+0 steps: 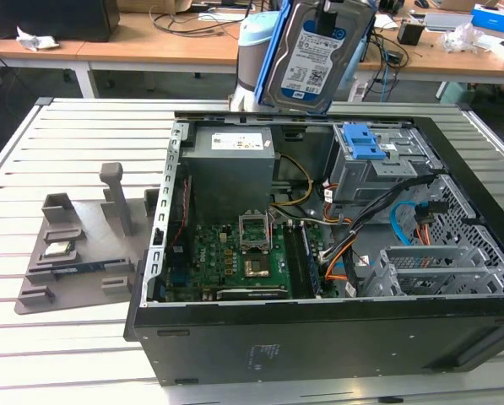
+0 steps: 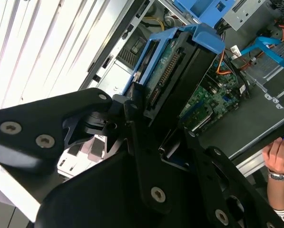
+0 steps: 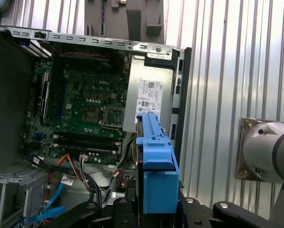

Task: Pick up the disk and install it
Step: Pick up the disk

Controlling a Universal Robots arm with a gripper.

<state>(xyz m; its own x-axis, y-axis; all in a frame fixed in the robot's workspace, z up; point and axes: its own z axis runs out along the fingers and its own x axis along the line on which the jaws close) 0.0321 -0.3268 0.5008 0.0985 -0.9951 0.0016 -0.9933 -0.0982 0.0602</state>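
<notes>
We see the gripper [image 2: 153, 121] closed on the disk [image 1: 309, 57], its matte black fingers [image 2: 137, 137] set against opposite sides of one end of the drive. The contact itself sits in shadow, so we judge the hold mostly from the disk hanging clear in the air.

In the exterior view the disk is well above the open computer case [image 1: 319, 337] and tilted. Its flat silver face and white-and-blue label are turned toward the camera, and the bright blue plastic bracket [image 1: 271, 51] runs along its edges. In the second wrist view we look at its other face, a dark board with a row of small contacts. In the first wrist view the bracket's smooth blue rim stands edge-on over the case.

The case is a black sheet-metal tower lying on its side with the panel off, on a table [image 1: 66, 354] of pale ribbed slats. Inside are a green motherboard [image 1: 235, 253], a boxy grey power supply [image 1: 230, 164], a blue plastic latch plate [image 1: 360, 139] on a grey perforated metal cage, and loops of orange and blue cables [image 1: 399, 224].

To the exterior view's left of the case, a grey moulded fixture plate [image 1: 95, 245] carries a small square silver chip [image 1: 59, 249]. A person's hand [image 2: 279, 156] is near the case's rim.
</notes>
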